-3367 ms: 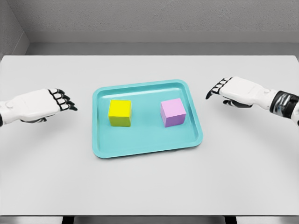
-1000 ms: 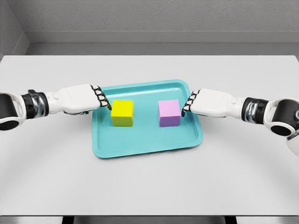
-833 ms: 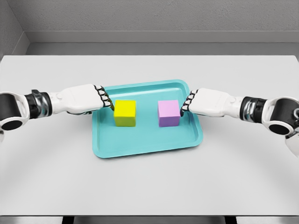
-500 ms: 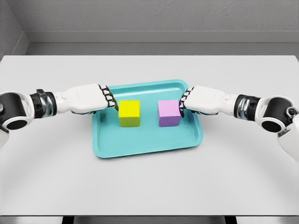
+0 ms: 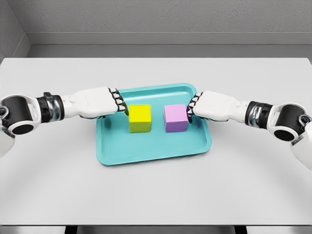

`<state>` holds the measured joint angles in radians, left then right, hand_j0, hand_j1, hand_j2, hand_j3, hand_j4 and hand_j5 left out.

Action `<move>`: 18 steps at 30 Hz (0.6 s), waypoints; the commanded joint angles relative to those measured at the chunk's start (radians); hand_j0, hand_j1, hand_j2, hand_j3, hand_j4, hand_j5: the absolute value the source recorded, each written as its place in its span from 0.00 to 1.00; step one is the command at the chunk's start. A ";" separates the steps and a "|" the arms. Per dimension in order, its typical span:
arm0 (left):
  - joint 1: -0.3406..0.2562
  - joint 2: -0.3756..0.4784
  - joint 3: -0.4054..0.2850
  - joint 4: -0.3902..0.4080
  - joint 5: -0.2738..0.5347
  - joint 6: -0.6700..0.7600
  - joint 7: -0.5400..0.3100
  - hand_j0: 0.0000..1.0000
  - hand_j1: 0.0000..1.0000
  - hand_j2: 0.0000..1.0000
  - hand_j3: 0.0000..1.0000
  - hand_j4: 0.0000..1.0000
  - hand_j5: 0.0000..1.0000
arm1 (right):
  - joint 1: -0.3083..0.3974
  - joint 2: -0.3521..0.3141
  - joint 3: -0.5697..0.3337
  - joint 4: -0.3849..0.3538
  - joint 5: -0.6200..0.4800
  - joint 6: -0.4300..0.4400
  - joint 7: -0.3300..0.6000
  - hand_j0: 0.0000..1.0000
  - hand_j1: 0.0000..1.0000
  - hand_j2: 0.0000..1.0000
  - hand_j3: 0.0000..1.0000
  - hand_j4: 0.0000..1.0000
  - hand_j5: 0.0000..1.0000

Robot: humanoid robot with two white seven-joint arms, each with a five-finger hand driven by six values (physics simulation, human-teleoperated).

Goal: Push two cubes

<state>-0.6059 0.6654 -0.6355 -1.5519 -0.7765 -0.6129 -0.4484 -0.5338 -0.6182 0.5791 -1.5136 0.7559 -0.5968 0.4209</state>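
A yellow cube [image 5: 140, 118] and a pink cube [image 5: 176, 118] sit side by side in a teal tray [image 5: 151, 148], a small gap between them. My left hand [image 5: 120, 104] reaches in over the tray's left rim, its curled fingertips against the yellow cube's left face. From the right, my right hand [image 5: 192, 107] has its curled fingertips against the pink cube's right face. Neither hand holds anything.
The tray lies in the middle of a white table [image 5: 156, 195]. A grey wall runs behind the table's far edge.
Both hands came in from the table's sides to the cubes. Over the last second the left hand has slid the yellow cube rightward toward the pink cube, which shifted slightly left.
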 commanded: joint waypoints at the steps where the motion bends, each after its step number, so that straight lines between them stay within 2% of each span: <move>1: 0.000 -0.009 0.000 0.000 0.005 0.002 0.001 0.77 0.77 0.77 0.77 0.77 0.77 | 0.000 0.005 0.007 0.000 0.028 -0.014 -0.017 0.64 0.64 0.64 0.64 0.64 0.64; 4: 0.000 -0.010 0.000 -0.002 0.005 0.002 0.001 0.77 0.77 0.77 0.77 0.77 0.77 | 0.008 0.005 0.001 0.000 0.017 -0.014 -0.021 0.64 0.64 0.64 0.64 0.64 0.64; 6: 0.000 -0.015 0.000 -0.002 0.003 0.002 0.001 0.77 0.77 0.77 0.77 0.77 0.77 | 0.011 0.000 0.001 0.004 0.013 -0.014 -0.059 0.64 0.64 0.64 0.64 0.64 0.64; 17: -0.002 -0.023 0.000 0.021 0.003 0.002 -0.001 0.77 0.77 0.77 0.77 0.77 0.77 | 0.018 0.003 0.001 0.009 -0.006 -0.014 -0.070 0.64 0.64 0.64 0.64 0.64 0.64; 18: 0.000 -0.020 0.004 0.023 0.003 0.002 -0.001 0.77 0.77 0.77 0.77 0.77 0.77 | 0.018 0.003 -0.001 0.033 -0.006 -0.014 -0.070 0.64 0.64 0.64 0.64 0.64 0.64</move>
<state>-0.6059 0.6433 -0.6346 -1.5359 -0.7776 -0.6129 -0.4502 -0.5154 -0.6131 0.5802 -1.4961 0.7551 -0.6125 0.3527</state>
